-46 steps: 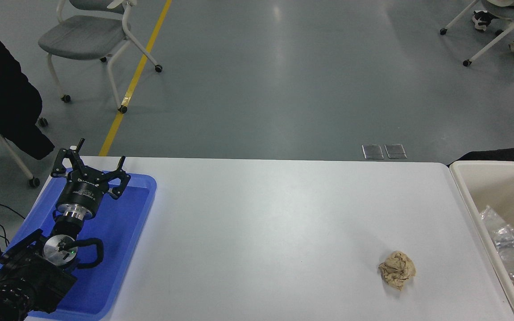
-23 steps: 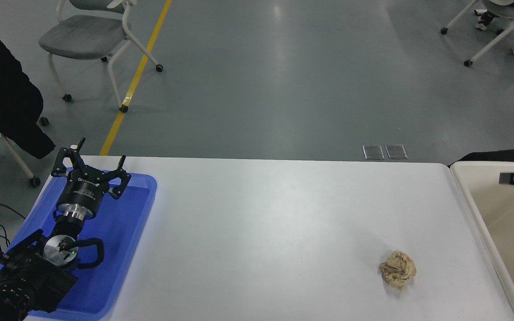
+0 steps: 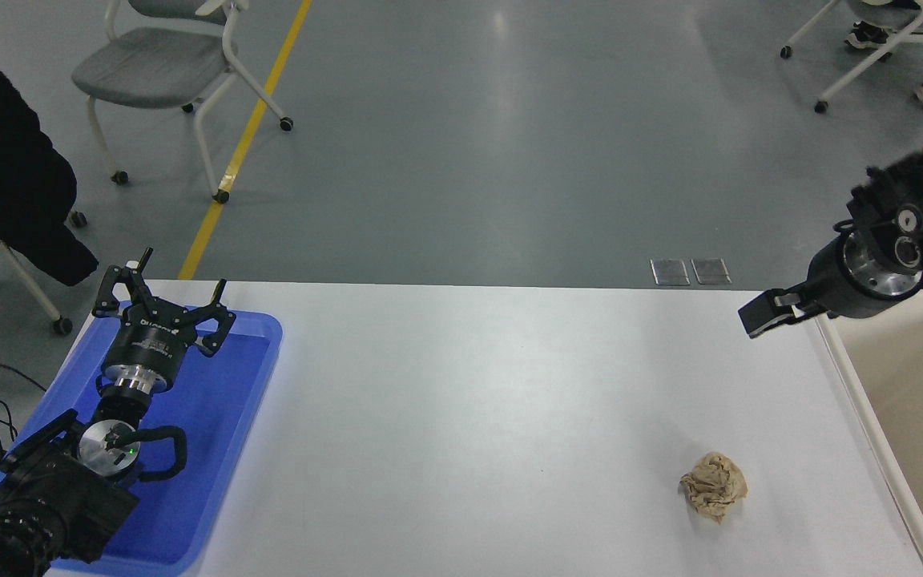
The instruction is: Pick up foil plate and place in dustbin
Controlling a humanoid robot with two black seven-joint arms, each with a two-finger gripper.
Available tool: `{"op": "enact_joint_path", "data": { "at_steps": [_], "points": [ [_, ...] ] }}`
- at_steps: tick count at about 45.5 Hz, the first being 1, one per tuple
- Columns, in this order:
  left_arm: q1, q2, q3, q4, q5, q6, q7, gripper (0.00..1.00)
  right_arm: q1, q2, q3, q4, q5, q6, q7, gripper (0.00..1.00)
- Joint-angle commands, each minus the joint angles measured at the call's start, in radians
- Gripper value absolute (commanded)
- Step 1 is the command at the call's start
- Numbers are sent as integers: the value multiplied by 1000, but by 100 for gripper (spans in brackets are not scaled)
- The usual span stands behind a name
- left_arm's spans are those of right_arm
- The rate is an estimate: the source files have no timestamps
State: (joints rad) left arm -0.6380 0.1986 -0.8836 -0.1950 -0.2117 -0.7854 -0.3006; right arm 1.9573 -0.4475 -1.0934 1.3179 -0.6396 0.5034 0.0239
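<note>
The foil plate does not show in the head view. The dustbin (image 3: 918,385), a beige bin with a thick rim, stands against the table's right end, and the part of its inside that shows is bare. My right gripper (image 3: 767,312) comes in from the right edge and hangs above the table's far right corner, just left of the dustbin's rim, holding nothing. It is seen side-on, so I cannot tell whether it is open. My left gripper (image 3: 163,303) is parked open and empty over the blue tray at the lower left.
A crumpled tan paper ball (image 3: 714,485) lies on the white table (image 3: 469,401) near the front right. A flat blue tray (image 3: 229,401) sits at the left end. Chairs stand on the floor beyond, and a dark coat hangs at the far left.
My right arm has come up out of the dustbin and swung left to the table's far right corner. The shiny crinkled thing seen in the bin one second ago no longer shows.
</note>
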Motion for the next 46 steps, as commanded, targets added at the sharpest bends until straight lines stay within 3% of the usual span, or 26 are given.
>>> {"op": "enact_joint_path", "data": {
  "at_steps": [1, 12, 17, 35, 46],
  "points": [
    [1, 1, 0, 0, 0, 0, 0, 100, 104, 161, -20, 75, 153, 96, -2, 100],
    [1, 1, 0, 0, 0, 0, -2, 100, 202, 306, -34, 73, 503, 234, -4, 100],
    [1, 1, 0, 0, 0, 0, 0, 100, 255, 343, -31, 75, 583, 242, -4, 100],
    [1, 1, 0, 0, 0, 0, -2, 100, 364, 322, -51, 156, 675, 282, -4, 100],
    [1, 1, 0, 0, 0, 0, -2, 100, 368, 320, -85, 156, 667, 282, 1, 100]
  ]
}}
